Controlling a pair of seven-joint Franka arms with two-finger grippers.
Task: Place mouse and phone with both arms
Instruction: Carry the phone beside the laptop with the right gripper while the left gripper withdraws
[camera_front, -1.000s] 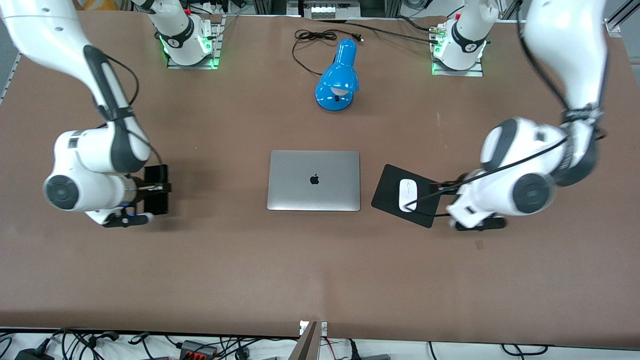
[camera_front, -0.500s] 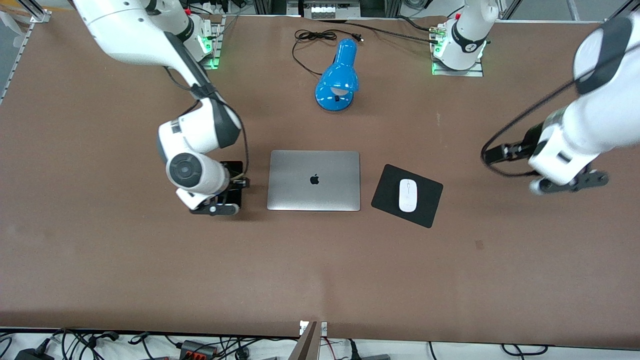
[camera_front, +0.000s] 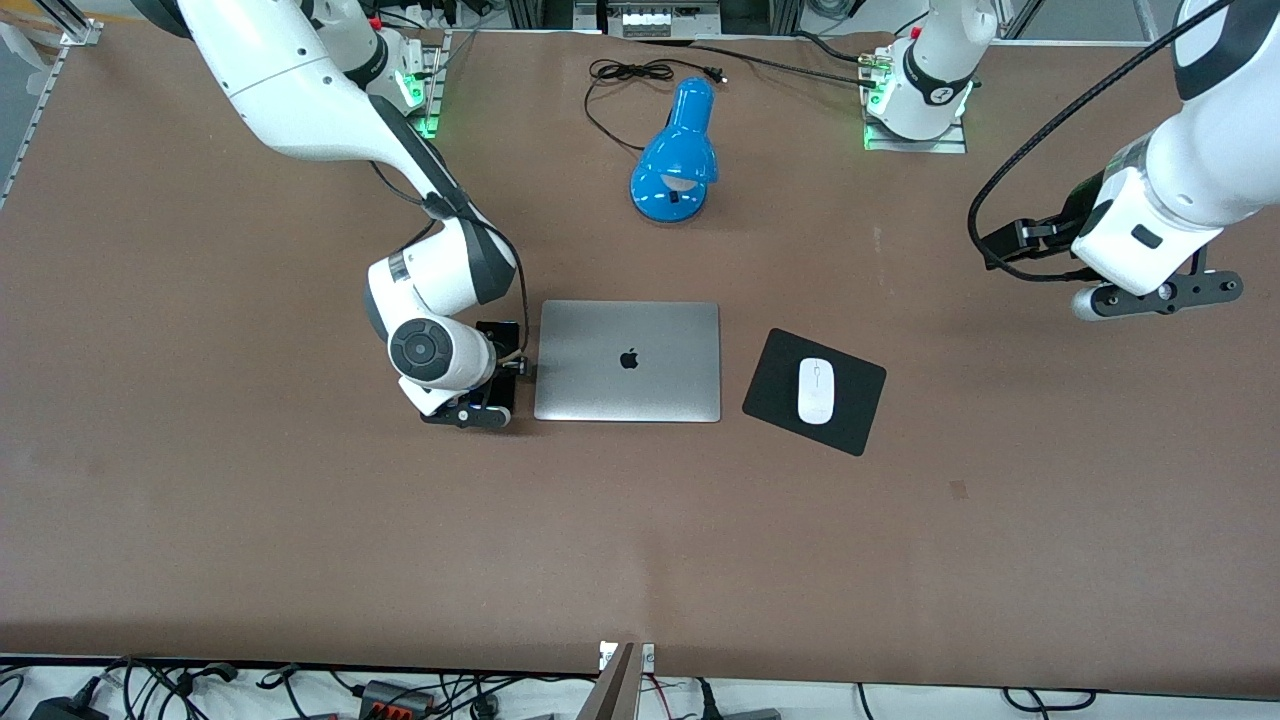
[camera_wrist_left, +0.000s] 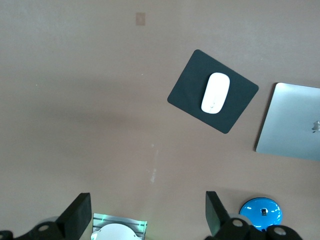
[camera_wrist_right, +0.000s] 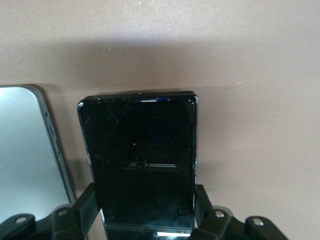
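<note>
The white mouse (camera_front: 816, 390) lies on a black mouse pad (camera_front: 775, 395) beside the laptop, toward the left arm's end; in the left wrist view the mouse (camera_wrist_left: 215, 93) is well away from the fingers. My left gripper (camera_front: 1158, 295) hangs open and empty over bare table at the left arm's end, its fingers (camera_wrist_left: 214, 212) spread wide. My right gripper (camera_front: 490, 385) is shut on the black phone (camera_front: 499, 333), holding it low along the laptop's edge at the right arm's end. In the right wrist view the phone (camera_wrist_right: 142, 160) sits between both fingers (camera_wrist_right: 202, 202), glossy face up.
A closed silver laptop (camera_front: 628, 360) lies mid-table. A blue desk lamp (camera_front: 675, 150) with a black cord (camera_front: 620, 75) lies farther from the front camera, between the two arm bases. The laptop's edge (camera_wrist_right: 27, 150) runs close beside the phone.
The right arm carried the phone from its end of the table to just beside the laptop. The left arm drew up and away from the mouse pad, leaving the mouse on it.
</note>
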